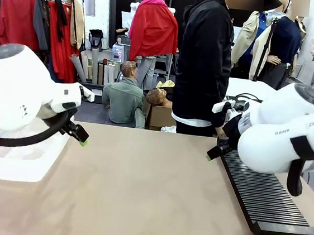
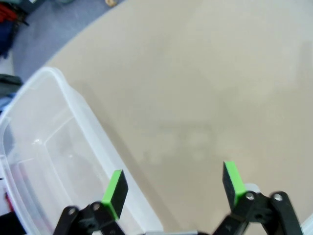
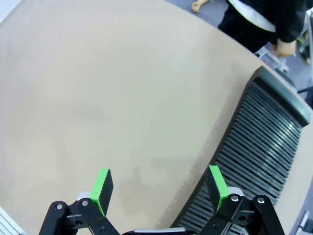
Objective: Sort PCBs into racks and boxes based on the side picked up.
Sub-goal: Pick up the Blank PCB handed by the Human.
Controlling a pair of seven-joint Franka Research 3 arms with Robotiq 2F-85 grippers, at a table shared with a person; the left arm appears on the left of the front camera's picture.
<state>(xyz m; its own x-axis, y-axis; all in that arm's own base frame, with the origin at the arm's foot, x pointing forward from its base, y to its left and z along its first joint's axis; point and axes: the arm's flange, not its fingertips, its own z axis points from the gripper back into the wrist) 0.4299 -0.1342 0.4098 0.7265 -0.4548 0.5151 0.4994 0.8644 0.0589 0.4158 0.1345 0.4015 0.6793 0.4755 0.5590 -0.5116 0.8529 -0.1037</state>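
My left gripper is released, its green pads spread wide over bare table. In my left wrist view one pad sits at the lower left of the frame, over the rim of the clear box, and the other at the lower right over the tan surface. The box fills the left side of that view and is cut off by the left and bottom edges.

My right gripper is also released, jaws wide apart, one pad at lower left over the table and the other at lower right above the toothed edge of the black rack. The rack runs off the right and bottom edges of that frame.

In the front view the box sits at the left edge, partly hidden behind my left arm, and the rack lies lower right, its far end hidden behind my right arm.

There is small dark lettering on my right arm's white shell, but I cannot read it.

A person in a black jacket stands at the table's far side, upper centre.
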